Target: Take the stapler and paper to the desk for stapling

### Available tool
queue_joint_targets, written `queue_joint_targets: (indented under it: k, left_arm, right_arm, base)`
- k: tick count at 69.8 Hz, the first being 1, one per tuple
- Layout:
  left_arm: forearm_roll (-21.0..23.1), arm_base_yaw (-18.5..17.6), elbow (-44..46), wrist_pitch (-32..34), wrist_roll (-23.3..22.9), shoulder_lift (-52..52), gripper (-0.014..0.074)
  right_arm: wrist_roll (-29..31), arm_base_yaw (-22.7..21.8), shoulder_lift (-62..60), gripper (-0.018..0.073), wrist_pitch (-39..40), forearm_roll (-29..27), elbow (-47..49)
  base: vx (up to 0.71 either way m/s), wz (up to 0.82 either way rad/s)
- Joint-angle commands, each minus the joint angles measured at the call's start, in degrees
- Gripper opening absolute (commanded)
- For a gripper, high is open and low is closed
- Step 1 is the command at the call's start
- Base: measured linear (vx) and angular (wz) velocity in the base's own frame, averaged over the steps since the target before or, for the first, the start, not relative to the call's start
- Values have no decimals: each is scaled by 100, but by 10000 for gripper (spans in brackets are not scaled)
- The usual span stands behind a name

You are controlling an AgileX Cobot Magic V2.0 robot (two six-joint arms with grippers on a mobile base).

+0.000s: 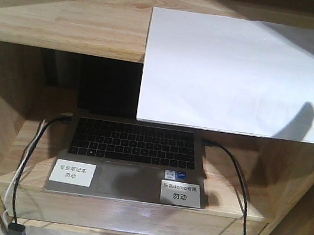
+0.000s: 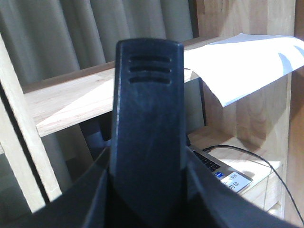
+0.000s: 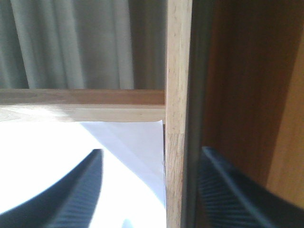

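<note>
One sheet of paper (image 1: 242,77): it lies flat on the upper shelf board (image 1: 65,18), at the right end, near edge hanging out past the board's front. You see it from above in the left wrist view (image 2: 247,66).

Right gripper (image 3: 156,190): fingers (image 3: 80,190) spread wide, nothing held. Left finger hangs over the paper (image 3: 47,152); whether it touches, you cannot tell. The shelf's upright post (image 3: 178,71) stands between the two fingers, right against the sheet's far corner.

Left gripper (image 2: 147,156): one dark slotted block fills the middle of your view. That is not the fingers pressed together but something held.

Below the paper, on the lower board:
- one open laptop (image 1: 135,156), screen hidden behind the overhanging sheet
- two white labels (image 1: 72,172) (image 1: 180,192) on its palm rest
- two black cables, one on each side (image 1: 36,151) (image 1: 237,179)
- one white cable (image 1: 12,190) at the left

Grey curtain (image 3: 71,42) hangs behind the shelf.
</note>
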State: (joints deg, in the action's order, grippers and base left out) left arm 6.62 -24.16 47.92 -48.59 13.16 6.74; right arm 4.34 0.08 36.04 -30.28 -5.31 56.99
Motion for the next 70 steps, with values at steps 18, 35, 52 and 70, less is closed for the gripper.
queue_joint_targets:
  k: [18,35,52,70]
  left_arm:
    - [45,-19,137,694,3,113,-6]
    - [45,-19,137,694,3,113,-6]
    - [45,-19,137,694,3,113,-6]
    - [45,-19,137,694,3,113,-6]
  right_arm:
    - [-1348,-8,53,724,727,126,164]
    - [-5066,-8,53,704,1447,681,90]
    - [-8410,-6,34,680,3498,1143,-702]
    - [-9677,-6,8,664,4852,2096,-1594]
  base:
    - [0,0]
    - [0,0]
    - [0,0]
    - [0,0]
